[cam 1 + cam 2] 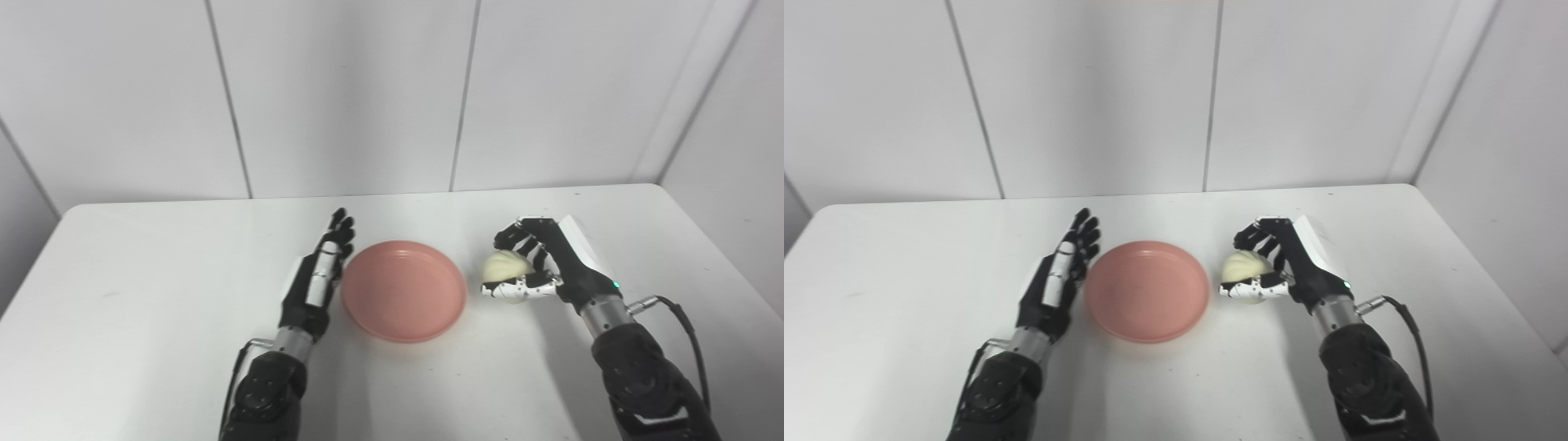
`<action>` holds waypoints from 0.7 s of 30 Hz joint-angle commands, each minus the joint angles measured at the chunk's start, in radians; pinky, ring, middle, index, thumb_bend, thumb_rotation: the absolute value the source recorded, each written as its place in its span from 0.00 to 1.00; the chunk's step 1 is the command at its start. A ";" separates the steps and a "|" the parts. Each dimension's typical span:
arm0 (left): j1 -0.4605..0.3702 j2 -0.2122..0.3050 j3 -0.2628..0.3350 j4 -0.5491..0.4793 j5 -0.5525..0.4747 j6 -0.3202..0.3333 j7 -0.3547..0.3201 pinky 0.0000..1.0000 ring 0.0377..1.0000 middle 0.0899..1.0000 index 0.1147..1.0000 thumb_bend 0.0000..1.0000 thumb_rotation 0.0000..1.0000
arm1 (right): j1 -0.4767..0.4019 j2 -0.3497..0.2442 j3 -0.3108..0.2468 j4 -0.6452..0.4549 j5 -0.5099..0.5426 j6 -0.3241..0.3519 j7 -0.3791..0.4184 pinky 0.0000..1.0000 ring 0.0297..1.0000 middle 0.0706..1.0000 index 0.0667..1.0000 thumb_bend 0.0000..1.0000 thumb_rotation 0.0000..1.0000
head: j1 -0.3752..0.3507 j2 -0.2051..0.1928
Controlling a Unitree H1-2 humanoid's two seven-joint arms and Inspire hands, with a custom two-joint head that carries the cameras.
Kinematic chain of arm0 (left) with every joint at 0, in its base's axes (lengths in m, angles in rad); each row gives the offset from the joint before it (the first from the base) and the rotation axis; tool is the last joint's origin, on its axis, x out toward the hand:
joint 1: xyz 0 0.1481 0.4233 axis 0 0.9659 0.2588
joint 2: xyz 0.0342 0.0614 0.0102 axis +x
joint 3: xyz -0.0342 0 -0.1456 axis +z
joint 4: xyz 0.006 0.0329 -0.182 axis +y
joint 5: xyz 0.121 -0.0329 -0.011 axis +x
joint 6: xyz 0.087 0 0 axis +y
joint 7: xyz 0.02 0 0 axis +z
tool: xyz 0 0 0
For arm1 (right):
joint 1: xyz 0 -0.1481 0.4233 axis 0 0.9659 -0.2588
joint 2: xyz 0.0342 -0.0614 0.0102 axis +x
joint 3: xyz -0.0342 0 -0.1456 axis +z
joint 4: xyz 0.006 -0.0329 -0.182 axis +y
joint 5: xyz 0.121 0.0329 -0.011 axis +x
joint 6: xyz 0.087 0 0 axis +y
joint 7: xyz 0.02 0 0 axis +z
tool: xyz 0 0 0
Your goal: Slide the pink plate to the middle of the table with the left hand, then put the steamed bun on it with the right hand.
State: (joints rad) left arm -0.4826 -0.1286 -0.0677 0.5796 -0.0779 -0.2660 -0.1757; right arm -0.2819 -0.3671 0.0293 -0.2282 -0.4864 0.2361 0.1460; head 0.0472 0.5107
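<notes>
Pink plate (404, 291): flat on the white table (153, 318), near the table's middle, nothing lying in it
Left hand (321, 272): just beside the plate's left rim, set on edge with fingers stretched straight and pointing away toward the wall; open, holding nothing; possibly touching the rim, though the narrow gap is hard to read from this angle
Steamed bun (507, 275): pale and round, just to the right of the plate, close to its right rim but apart from it
Right hand (539, 263): to the right of the plate, fingers curled over the top of the bun and thumb under its near side, closed around the bun
Bun against table: unclear whether resting on the surface or lifted a little off it
Right forearm: enters from the bottom edge, well right of the plate, with a black cable (686, 331) looping off the wrist
Wall (343, 92): white panels behind the table, beyond the plate
</notes>
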 commanded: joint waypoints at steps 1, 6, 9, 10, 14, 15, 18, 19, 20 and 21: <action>0.049 -0.023 -0.009 0.053 0.012 -0.023 0.016 1.00 0.99 0.98 0.96 0.47 1.00 | -0.072 0.008 0.019 -0.039 0.000 -0.039 -0.002 0.19 0.43 0.46 0.44 0.51 0.00 | 0.001 0.001; 0.041 -0.028 -0.015 0.075 0.028 -0.046 0.026 0.99 0.97 0.97 0.96 0.47 1.00 | -0.118 0.044 0.079 -0.010 0.001 -0.022 0.015 0.20 0.41 0.42 0.46 0.51 0.00 | 0.053 0.002; 0.038 -0.032 -0.014 0.081 0.027 -0.046 0.029 0.99 0.97 0.96 0.96 0.45 1.00 | -0.139 0.060 0.110 0.033 0.004 -0.048 0.017 0.24 0.37 0.46 0.46 0.51 0.00 | 0.074 0.004; 0.034 -0.034 -0.013 0.088 0.028 -0.049 0.033 0.99 0.97 0.96 0.95 0.45 1.00 | -0.146 0.063 0.121 0.055 0.004 -0.060 0.019 0.26 0.38 0.47 0.45 0.51 0.00 | 0.077 0.004; 0.023 -0.034 -0.013 0.116 0.033 -0.071 0.039 0.98 0.96 0.96 0.95 0.45 1.00 | -0.163 0.077 0.144 0.130 -0.004 -0.089 0.002 0.23 0.40 0.41 0.46 0.51 0.00 | 0.079 0.002; 0.021 -0.034 -0.014 0.120 0.035 -0.074 0.043 0.98 0.96 0.96 0.95 0.45 1.00 | -0.169 0.083 0.151 0.154 -0.009 -0.094 -0.004 0.22 0.39 0.41 0.47 0.51 0.00 | 0.080 0.003; 0.019 -0.035 -0.014 0.124 0.031 -0.078 0.041 0.98 0.97 0.96 0.95 0.43 1.00 | -0.184 0.093 0.166 0.204 -0.023 -0.112 -0.017 0.22 0.34 0.43 0.48 0.51 0.00 | 0.082 0.003; 0.018 -0.035 -0.014 0.126 0.031 -0.078 0.039 0.99 0.97 0.96 0.95 0.43 1.00 | -0.189 0.095 0.171 0.218 -0.027 -0.117 -0.020 0.23 0.34 0.43 0.48 0.51 0.00 | 0.082 0.002; 0.018 -0.035 -0.015 0.127 0.031 -0.080 0.037 0.99 0.97 0.97 0.95 0.43 1.00 | -0.193 0.097 0.176 0.231 -0.031 -0.122 -0.025 0.24 0.35 0.44 0.48 0.51 0.00 | 0.080 0.002; 0.018 -0.034 -0.016 0.127 0.032 -0.079 0.036 0.99 0.97 0.97 0.95 0.43 1.00 | -0.196 0.097 0.181 0.244 -0.034 -0.134 -0.031 0.24 0.35 0.43 0.48 0.51 0.00 | 0.078 0.002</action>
State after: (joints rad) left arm -0.5169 -0.1540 -0.0802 0.6492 -0.0446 -0.3193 -0.1377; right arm -0.4242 -0.2737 0.2104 0.0284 -0.5154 0.1646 0.1427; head 0.1243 0.5123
